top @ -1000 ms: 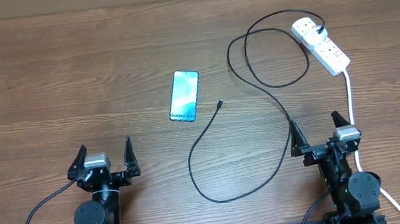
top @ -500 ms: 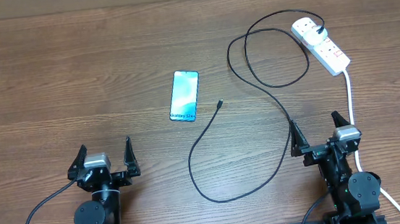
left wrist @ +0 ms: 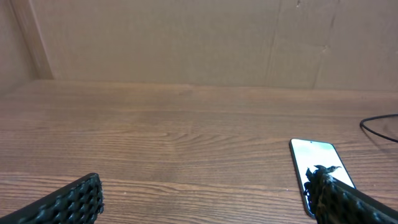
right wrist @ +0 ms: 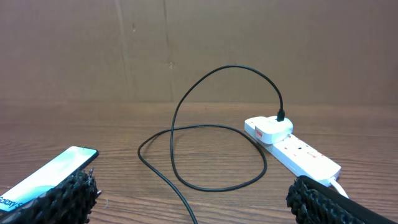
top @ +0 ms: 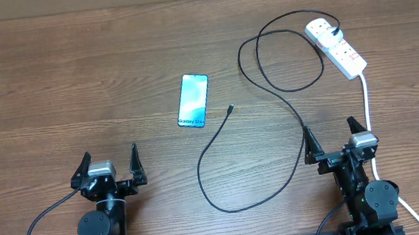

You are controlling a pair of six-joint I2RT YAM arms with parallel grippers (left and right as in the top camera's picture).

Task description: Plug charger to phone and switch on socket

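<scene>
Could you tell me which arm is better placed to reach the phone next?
Left, I'd judge: the phone lies nearer the open left fingers; the right fingers stand farther off, nearer the socket.

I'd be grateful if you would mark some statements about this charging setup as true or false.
1. The charger is already plugged into the phone. False: its tip lies on the table, apart from the phone.
2. The charger's plug sits in the socket. True.
3. The left pincer and right pincer are both open and hold nothing. True.
4. The phone lies screen down. False: its lit screen faces up.
</scene>
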